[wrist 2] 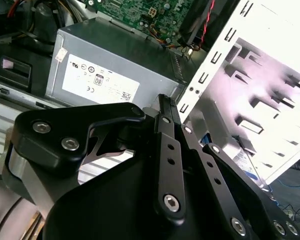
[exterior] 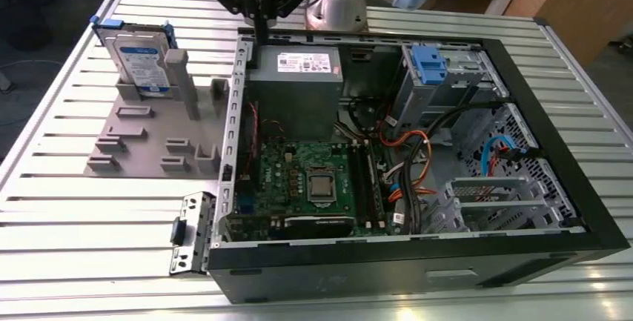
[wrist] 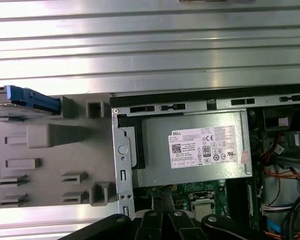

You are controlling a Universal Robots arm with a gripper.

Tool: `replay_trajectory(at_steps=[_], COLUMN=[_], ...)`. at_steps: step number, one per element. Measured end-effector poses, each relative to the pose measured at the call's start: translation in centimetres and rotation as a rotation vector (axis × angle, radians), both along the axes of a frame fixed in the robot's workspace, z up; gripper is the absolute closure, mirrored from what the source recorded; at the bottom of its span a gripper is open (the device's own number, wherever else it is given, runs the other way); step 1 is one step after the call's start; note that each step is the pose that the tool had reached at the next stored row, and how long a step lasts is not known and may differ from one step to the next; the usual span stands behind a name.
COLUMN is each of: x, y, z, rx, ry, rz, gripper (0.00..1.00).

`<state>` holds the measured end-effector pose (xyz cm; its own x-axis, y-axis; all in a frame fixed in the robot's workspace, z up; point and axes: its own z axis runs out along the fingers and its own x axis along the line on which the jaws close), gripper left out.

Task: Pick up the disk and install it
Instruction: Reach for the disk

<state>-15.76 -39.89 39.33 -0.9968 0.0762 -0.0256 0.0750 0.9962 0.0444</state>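
While the disk (exterior: pixel 144 60) stands upright on its edge in a grey moulded holder (exterior: pixel 138 137) on the counter (exterior: pixel 70 217), the gripper (exterior: pixel 260 29) hangs well apart from it, above the rim of the open computer case (exterior: pixel 396 265) where the case meets the holder. Its fingers are drawn together with nothing between them.

From the exterior view comes the disk's broad face: white and blue label outward, blue bracket showing at the top corners, at the far end of the holder toward the exterior view's left. That view also takes in the whole case lying on its side, with the green motherboard (exterior: pixel 302 176), a blue latch (exterior: pixel 428 65) on a bay at the far side, and the grey power supply box (exterior: pixel 295 87) just below the gripper.

Looking straight down, the first wrist view gives the disk (wrist: pixel 31 98) edge-on, as a blue strip at one end of the holder (wrist: pixel 45 150), beside the ribbed counter (wrist: pixel 140 45). The power supply's white sticker (wrist: pixel 204 149) faces up, and the gripper (wrist: pixel 162 216) shows as black linkage over the motherboard's edge.

Closest in, the second wrist view shows the gripper (wrist 2: pixel 163 101) with its tip closed, near the power supply (wrist 2: pixel 105 75).
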Motion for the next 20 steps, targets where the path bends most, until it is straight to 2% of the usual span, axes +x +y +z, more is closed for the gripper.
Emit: replay_trajectory(at_steps=[10,20], x=[-1.39,-2.43], y=[0.0,0.0], z=[-0.02,-0.03], rx=[0.0,0.0], ry=[0.0,0.0], rz=[0.0,0.0], gripper=[0.9,0.9])
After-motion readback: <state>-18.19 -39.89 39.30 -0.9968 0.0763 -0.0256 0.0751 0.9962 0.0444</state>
